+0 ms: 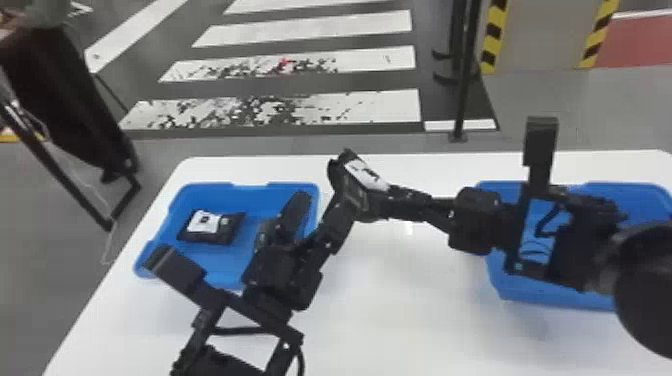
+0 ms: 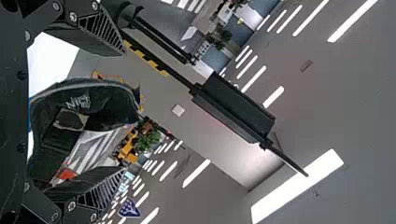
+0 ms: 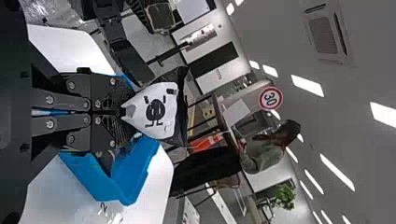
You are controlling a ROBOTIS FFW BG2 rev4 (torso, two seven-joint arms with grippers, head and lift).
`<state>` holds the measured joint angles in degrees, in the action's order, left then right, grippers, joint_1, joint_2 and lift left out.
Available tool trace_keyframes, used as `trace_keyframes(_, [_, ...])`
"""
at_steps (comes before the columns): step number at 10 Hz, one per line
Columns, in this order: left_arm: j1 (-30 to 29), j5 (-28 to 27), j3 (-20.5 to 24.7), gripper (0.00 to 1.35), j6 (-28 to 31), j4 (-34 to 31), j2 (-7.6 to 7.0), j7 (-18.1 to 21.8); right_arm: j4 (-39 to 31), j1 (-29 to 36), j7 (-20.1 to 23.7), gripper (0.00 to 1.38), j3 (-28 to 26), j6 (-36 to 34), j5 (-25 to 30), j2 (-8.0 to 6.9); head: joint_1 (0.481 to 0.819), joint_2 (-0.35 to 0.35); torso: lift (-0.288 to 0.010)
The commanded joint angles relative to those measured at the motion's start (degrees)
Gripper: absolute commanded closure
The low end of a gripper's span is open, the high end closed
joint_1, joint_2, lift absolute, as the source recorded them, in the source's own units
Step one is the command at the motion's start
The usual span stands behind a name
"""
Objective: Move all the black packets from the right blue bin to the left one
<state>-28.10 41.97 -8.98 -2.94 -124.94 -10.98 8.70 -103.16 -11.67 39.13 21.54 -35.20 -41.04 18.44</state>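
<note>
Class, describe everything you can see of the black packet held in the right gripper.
The packet looks like glossy, creased film: black, with a white panel bearing a black cartoon figure on one face, pale lettering on the other. It is tilted in the air above the table, seen from the head between the two bins. The right gripper pinches one end. The left gripper is open around it; whether it touches cannot be told.
</note>
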Motion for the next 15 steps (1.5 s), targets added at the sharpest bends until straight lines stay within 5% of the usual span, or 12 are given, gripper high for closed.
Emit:
trace_keyframes(1, [0.1, -1.2, 0.1, 0.19, -0.3, 0.1, 0.00, -0.1, 1.1, -0.8, -0.2, 1.16, 2.7, -0.1, -1.7, -0.07, 0.695, 0.216, -0.168])
trace_keyframes(8, [0.5, -3.9, 0.5, 0.19, 2.2, 1.3, 0.08, 0.0, 0.9, -2.3, -0.3, 1.16, 7.1, -0.7, -4.5, 0.37, 0.695, 0.286, -0.168])
trace_keyframes(9, [0.5, -5.1, 0.9, 0.43, 2.4, 1.3, 0.08, 0.0, 1.1, -2.3, -0.3, 1.16, 7.4, -0.7, -4.5, 0.37, 0.695, 0.283, -0.168])
trace_keyframes(10, [0.4, -5.1, 1.1, 1.07, 2.7, 1.3, 0.17, -0.3, 1.3, -2.3, -0.3, 1.16, 7.4, -0.2, -4.5, 0.37, 0.695, 0.283, -0.168])
trace_keyframes(11, [0.3, -6.1, 1.1, 1.21, 2.2, 1.3, 0.17, -0.5, 1.4, -2.3, -0.2, 1.16, 7.4, -0.2, -4.7, 0.37, 0.695, 0.286, -0.168])
trace_keyframes(13, [-0.7, -8.6, 2.4, 1.21, 9.4, -2.3, 0.26, -1.2, 2.0, -2.5, -0.2, 1.16, 7.5, -0.2, -4.8, 0.37, 0.695, 0.287, -0.168])
trace_keyframes(15, [-1.1, -9.8, 2.6, 1.21, 10.4, -3.4, 0.26, -2.2, 3.4, -2.5, -0.2, 1.16, 7.7, -0.4, -5.1, 0.11, 0.695, 0.280, -0.168])
